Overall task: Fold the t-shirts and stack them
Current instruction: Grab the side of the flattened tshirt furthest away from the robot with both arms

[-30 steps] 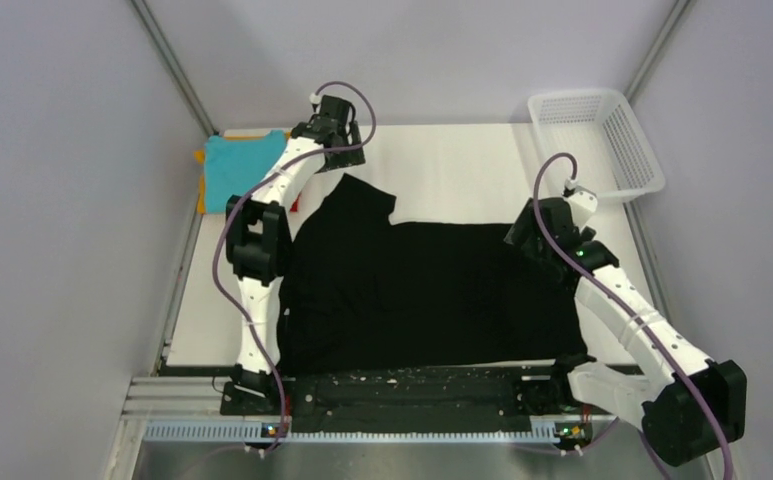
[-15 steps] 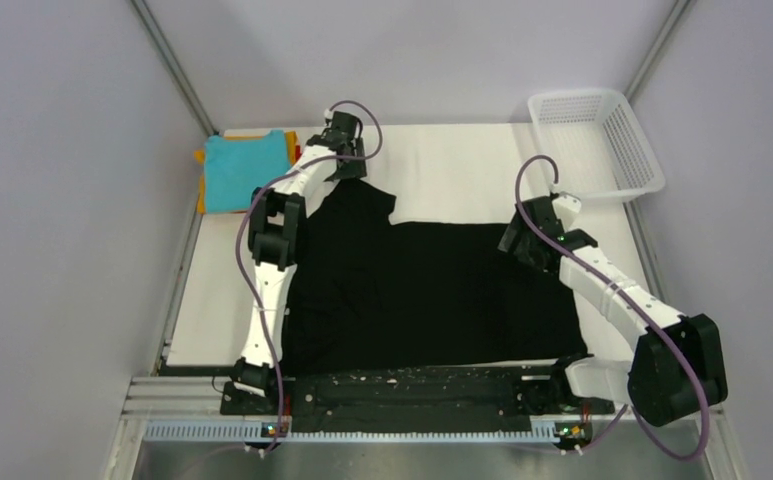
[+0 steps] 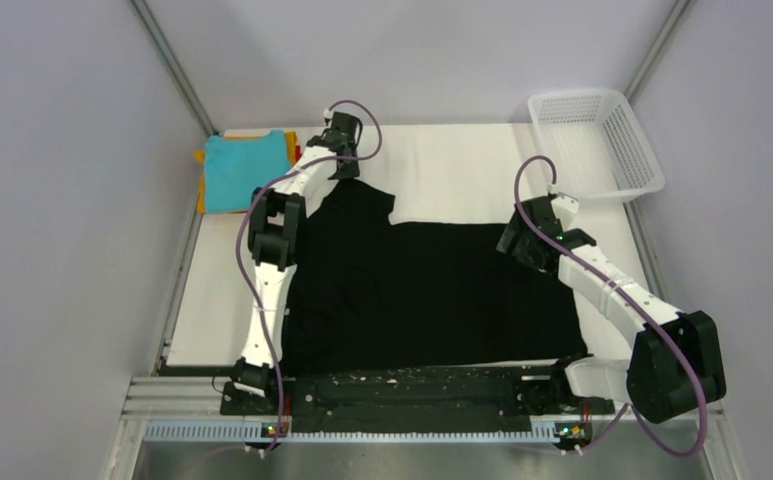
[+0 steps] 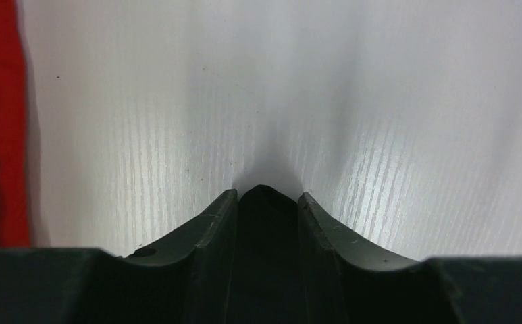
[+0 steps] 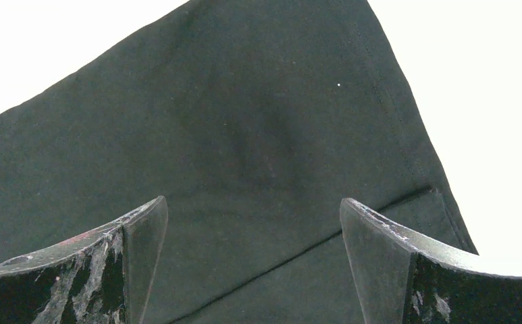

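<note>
Top external shows the black shirt (image 3: 432,290) spread flat from the middle of the table (image 3: 442,160) to its near edge. The left gripper (image 4: 266,196) pinches the sleeve tip toward the far left corner. The right gripper (image 5: 254,209), fingers spread, is over the shirt's far right corner.

No readable text, label or number shows on anything.
</note>
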### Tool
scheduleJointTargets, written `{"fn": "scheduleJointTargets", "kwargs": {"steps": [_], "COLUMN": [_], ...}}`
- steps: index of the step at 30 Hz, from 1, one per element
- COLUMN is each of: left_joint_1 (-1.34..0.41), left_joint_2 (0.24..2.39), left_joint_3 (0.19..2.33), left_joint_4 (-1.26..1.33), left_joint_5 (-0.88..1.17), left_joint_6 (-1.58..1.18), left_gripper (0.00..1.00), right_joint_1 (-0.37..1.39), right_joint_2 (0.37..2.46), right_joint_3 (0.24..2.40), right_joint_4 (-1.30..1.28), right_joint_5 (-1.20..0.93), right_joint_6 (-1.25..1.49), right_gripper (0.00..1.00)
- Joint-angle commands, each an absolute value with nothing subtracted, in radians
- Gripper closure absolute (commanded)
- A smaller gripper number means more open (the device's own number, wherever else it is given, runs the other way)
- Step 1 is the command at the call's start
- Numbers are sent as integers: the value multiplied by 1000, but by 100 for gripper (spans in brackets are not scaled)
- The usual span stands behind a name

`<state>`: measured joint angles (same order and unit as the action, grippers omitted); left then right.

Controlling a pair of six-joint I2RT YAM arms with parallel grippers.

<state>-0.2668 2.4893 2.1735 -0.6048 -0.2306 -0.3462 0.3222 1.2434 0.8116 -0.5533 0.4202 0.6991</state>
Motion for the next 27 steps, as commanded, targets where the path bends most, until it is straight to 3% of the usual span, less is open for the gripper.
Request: {"fn": "scheduleJointTargets", "kwargs": {"steps": [1, 7, 13, 18, 27], "left_joint_1": [-267, -267, -267, -267, -271], "left_joint_2": [2450, 2431, 2362, 2204, 1995], "left_joint_3": [2109, 2101, 2068, 1907, 1700], "left_joint_4": [-613, -620, -621, -539, -508], "left_joint_5": [-198, -175, -188, -153, -61], "left_joint_6": [-359, -353, -331, -339, -385], "left_gripper": [61, 100, 100, 100, 100], "right_joint_1": [311, 304, 260, 229, 185], "right_joint_2": [1250, 1260, 1359, 1552, 1866], "right_joint_3": [830, 836, 915, 1070, 1328], "right_joint_4": [-526, -526, -530, -554, -658], "right_joint_5": [433, 456, 490, 511, 656], "right_joint_6": [700, 698, 703, 680, 746], "right_gripper": [4, 4, 3, 3, 12]}}
